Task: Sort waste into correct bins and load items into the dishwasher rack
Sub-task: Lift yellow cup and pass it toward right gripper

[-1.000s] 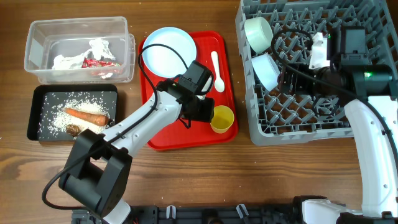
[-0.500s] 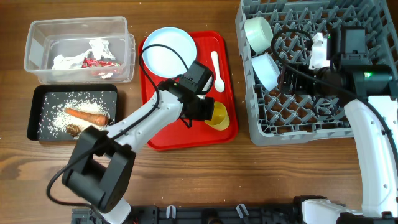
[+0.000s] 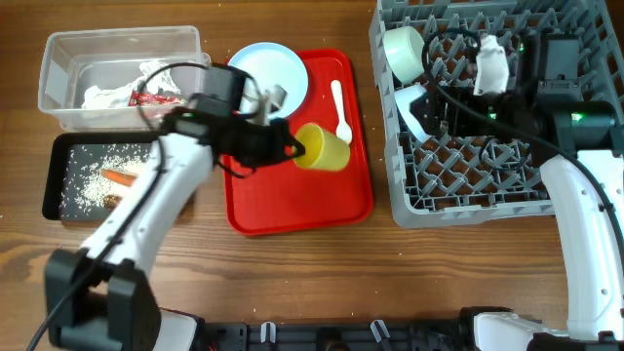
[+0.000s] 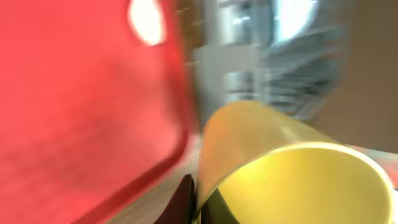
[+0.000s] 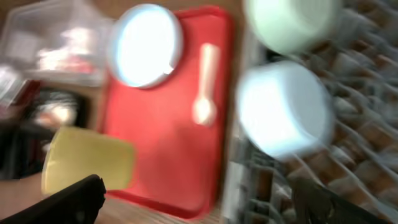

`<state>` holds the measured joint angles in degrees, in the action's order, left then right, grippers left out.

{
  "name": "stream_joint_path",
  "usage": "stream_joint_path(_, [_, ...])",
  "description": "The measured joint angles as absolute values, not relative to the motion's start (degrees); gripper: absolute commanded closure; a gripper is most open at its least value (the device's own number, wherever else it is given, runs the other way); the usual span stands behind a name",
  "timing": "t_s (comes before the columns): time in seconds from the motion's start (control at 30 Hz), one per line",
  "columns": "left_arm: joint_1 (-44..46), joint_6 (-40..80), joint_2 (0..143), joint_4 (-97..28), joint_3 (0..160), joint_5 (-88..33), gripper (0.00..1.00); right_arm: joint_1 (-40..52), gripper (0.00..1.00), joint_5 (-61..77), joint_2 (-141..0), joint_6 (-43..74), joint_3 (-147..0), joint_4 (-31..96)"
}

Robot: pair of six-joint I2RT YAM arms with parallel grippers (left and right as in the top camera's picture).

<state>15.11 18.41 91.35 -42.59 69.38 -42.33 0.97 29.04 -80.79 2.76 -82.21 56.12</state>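
My left gripper (image 3: 292, 148) is shut on the rim of the small yellow cup (image 3: 324, 148) and holds it tilted on its side above the red tray (image 3: 292, 210). The left wrist view shows the cup (image 4: 292, 168) pinched between my fingers (image 4: 199, 200). The pale blue plate (image 3: 265, 70) and white spoon (image 3: 339, 107) lie on the tray. Two pale blue bowls (image 3: 403, 51) (image 3: 409, 109) sit in the grey dishwasher rack (image 3: 487, 185). My right gripper (image 3: 441, 105) hovers over the rack by the bowls, open and empty (image 5: 202, 202).
The clear tub (image 3: 58, 97) at back left holds crumpled white paper (image 3: 148, 72) and the red wrapper (image 3: 156, 97). The black tray (image 3: 57, 156) in front of it holds rice (image 3: 93, 180), the carrot (image 3: 122, 178) and a brown lump (image 3: 110, 201).
My left gripper has lifted the yellow cup off the tray's front right corner and swung it up and left; the cup now lies tilted. My right wrist has shifted slightly towards the rack's back.
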Motion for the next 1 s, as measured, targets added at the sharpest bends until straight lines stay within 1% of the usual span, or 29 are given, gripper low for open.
stream_joint_path(0.1, [9.2,18.0,90.7,-38.2,69.4,-57.6,0.96,1.1,0.01,41.9,-80.8,0.9,-82.2,50.2])
stream_joint_path(0.17, [7.6,17.9,90.7,-34.1,69.4,-67.5,0.96,2.2,0.01,48.3,-80.8,0.1,-82.2,47.0])
stream_joint_path(0.2, [7.5,17.8,90.7,-32.7,69.4,-70.2,0.96,2.3,0.01,48.8,-80.8,0.1,-82.2,46.9])
stream_joint_path(0.23, [7.5,17.7,90.7,-30.2,69.4,-75.5,0.96,5.1,0.01,52.9,-80.8,-0.3,-82.2,44.2])
stream_joint_path(0.37, [7.5,17.7,90.6,-25.1,69.4,-84.8,0.96,11.7,0.02,58.7,-81.6,-2.3,-82.2,39.6])
stream_joint_path(0.47, [7.5,17.6,90.6,-24.8,69.4,-87.3,0.96,15.0,0.05,60.3,-82.9,-3.0,-82.2,37.3])
stream_joint_path(0.53, [7.5,17.6,90.6,-24.8,69.4,-88.0,0.96,16.1,0.1,60.9,-84.0,-3.1,-82.2,36.9])
stream_joint_path(0.6, [7.4,17.6,90.6,-24.8,69.4,-87.9,0.96,16.4,0.14,62.2,-84.9,-3.1,-82.2,37.0])
stream_joint_path(0.73, [7.3,17.6,90.6,-23.7,69.4,-87.7,0.96,16.4,0.19,64.1,-85.3,-3.4,-82.2,39.2])
stream_joint_path(0.93, [7.3,17.6,90.6,-22.1,69.4,-87.8,0.96,16.4,0.2,64.7,-85.3,-6.8,-82.3,43.5])
stream_joint_path(0.97, [7.3,17.6,90.6,-22.0,69.4,-87.8,0.96,16.3,0.22,64.7,-85.3,-7.0,-82.3,43.5])
stream_joint_path(1.0, [7.3,17.6,90.6,-22.0,69.4,-87.7,0.96,16.3,0.27,64.7,-85.3,-7.2,-82.3,43.5])
